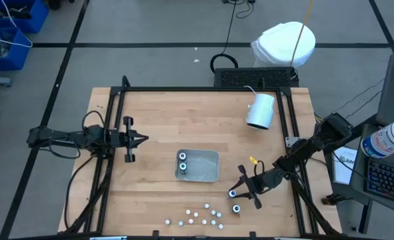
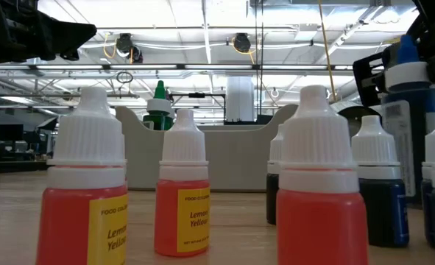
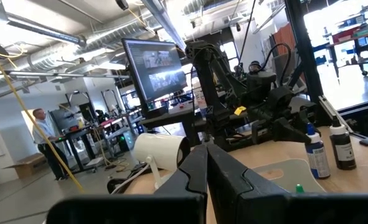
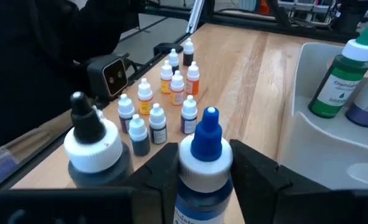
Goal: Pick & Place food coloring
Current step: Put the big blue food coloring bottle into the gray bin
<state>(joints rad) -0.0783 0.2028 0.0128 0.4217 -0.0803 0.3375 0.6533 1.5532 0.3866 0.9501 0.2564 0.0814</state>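
From above, the wooden surface (image 1: 163, 127) carries a grey tray (image 1: 198, 166) near its middle, with two bottles standing in the tray's left end. A cluster of small white-capped bottles (image 1: 200, 217) sits by the near edge. The right gripper (image 1: 235, 193) is low near the near right corner, its jaws around a blue-topped food coloring bottle (image 1: 233, 194); another dark bottle (image 1: 237, 209) stands just beside it. The left gripper (image 1: 143, 139) waits toward the left edge, jaws clenched on nothing. A white cylinder (image 1: 261, 111) lies toward the far right corner.

At surface level, yellow-labelled bottles (image 2: 182, 199) with white caps fill the foreground, and the tray (image 2: 224, 158) stands behind them.

The left wrist view shows that arm's closed jaws (image 3: 207, 163), the tray (image 3: 277, 171) ahead, two dark bottles (image 3: 316, 152) upright beyond it, and a person (image 3: 43, 134) far off in the room.

The right wrist view shows the blue-capped bottle (image 4: 203, 158) upright between the dark fingers (image 4: 252, 171), which sit against its sides; a black-tipped bottle (image 4: 93, 146) stands just beside it.
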